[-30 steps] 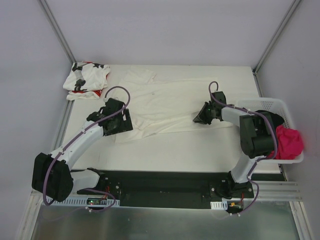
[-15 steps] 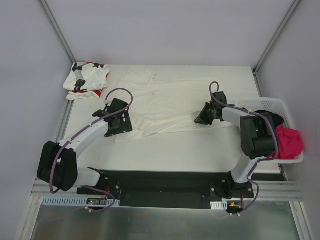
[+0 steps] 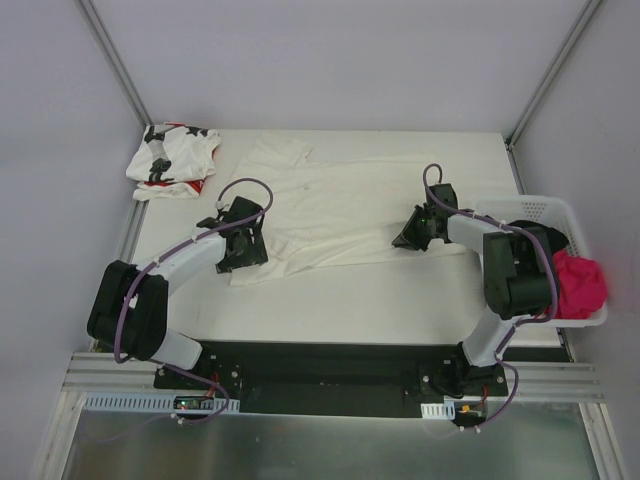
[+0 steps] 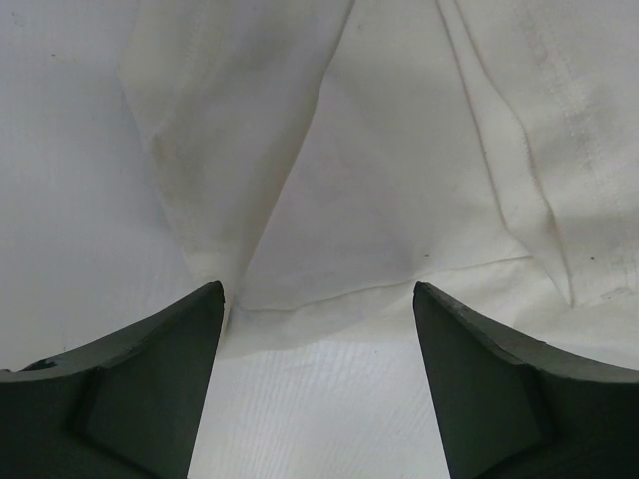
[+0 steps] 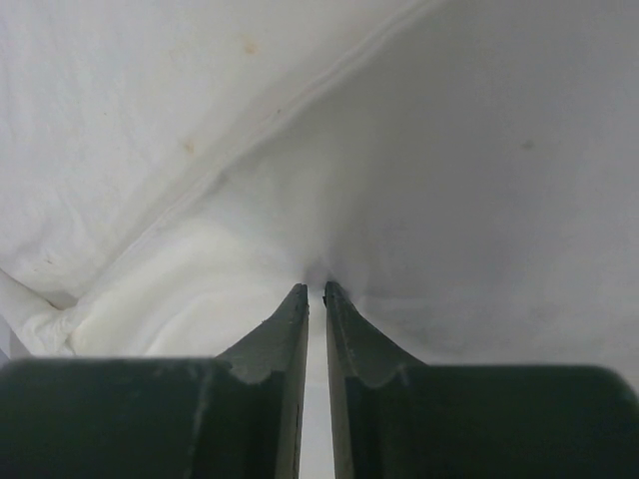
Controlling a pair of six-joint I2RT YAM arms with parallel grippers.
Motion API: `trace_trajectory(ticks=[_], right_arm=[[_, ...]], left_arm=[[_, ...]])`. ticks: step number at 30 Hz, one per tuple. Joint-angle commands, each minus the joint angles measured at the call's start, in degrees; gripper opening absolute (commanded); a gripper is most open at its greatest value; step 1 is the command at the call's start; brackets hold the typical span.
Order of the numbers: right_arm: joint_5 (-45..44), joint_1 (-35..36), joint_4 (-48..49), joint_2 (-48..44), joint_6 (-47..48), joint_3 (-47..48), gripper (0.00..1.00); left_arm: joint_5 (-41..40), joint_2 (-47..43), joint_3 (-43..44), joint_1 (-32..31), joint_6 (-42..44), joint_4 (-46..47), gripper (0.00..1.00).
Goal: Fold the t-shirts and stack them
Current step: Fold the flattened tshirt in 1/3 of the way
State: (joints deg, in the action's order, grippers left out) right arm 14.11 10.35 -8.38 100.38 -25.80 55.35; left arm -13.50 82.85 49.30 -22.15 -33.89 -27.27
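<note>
Right hand (image 5: pixel 317 291), wrist view only: pinched t-shirt (image 5: pixel 449 180)

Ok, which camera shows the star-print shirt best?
Top external. The star-print shirt lies folded at the far left, and all of it is in view. Both wrist views show only the cream shirt up close, and nothing of the starred one.

Overhead camera looks down from behind; both wrist cameras close over cream t-shirt (image 3: pixel 330 210)
</note>
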Motion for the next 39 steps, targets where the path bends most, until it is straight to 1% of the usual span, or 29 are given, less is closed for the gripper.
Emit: trace_trajectory(ticks=[1, 2, 3, 4, 7, 8, 10, 11, 15, 23, 25, 29, 39], right_arm=[[-1.28, -0.51, -1.73, -2.2, 1.02, -0.42, 0.14], [-1.28, -0.59, -1.73, -2.2, 1.02, -0.42, 0.14], [-1.28, -0.51, -1.73, -2.12, 1.1, -0.42, 0.14], [-1.28, -0.59, -1.73, -2.12, 1.19, -0.33, 0.14], [-1.36, -0.51, -1.73, -1.94, 1.1, -0.25, 0.14], [-1.19, -0.51, -1.81, -1.77, 1.1, -0.16, 0.13], [-1.28, -0.51, -1.73, -1.76, 1.1, -0.16, 0.13], [-1.1, -0.51, -1.73, -1.68, 1.1, -0.07, 0.13], [-1.36, -0.59, -1.9, -1.76, 1.1, -0.24, 0.13], [-1.72, -0.77, -2.78, -2.2, 1.19, -0.25, 0.13], [-1.72, -0.77, -2.87, -2.2, 1.1, -0.25, 0.13], [-1.89, -0.94, -3.04, -2.03, 0.84, -0.42, 0.13], [-1.98, -1.3, -4.09, -1.76, 0.93, -0.25, 0.13]], left_arm=[[1.63, 0.91, 0.45, -0.26, -0.65, 1.07, 0.69], [1.72, 1.0, 0.36, -0.26, -0.65, 1.08, 0.67], [1.81, 0.91, 0.27, -0.17, -0.56, 1.16, 0.62], [1.81, 0.91, 0.18, -0.26, -0.56, 1.25, 0.51], [2.16, 0.74, -0.08, -0.26, -0.65, 1.25, 0.4], [2.25, 0.65, -0.17, -0.17, -0.65, 1.08, 0.31], [2.25, 0.47, -0.25, -0.17, -0.56, 1.08, 0.25], [2.33, 0.3, -0.34, -0.17, -0.48, 1.08, 0.19], [2.42, 0.12, -0.52, -0.17, 0.05, 0.99, 0.13], [1.9, -1.54, 0.8, -0.26, 1.02, -1.12, 0.06], [1.2, -2.07, 1.32, -0.17, 1.28, -1.73, 0.0], [0.23, -3.57, 2.29, -0.17, 1.98, -2.44, 0.0], [-0.39, -4.1, 4.31, 0.18, 3.83, -3.76, 0.0]])
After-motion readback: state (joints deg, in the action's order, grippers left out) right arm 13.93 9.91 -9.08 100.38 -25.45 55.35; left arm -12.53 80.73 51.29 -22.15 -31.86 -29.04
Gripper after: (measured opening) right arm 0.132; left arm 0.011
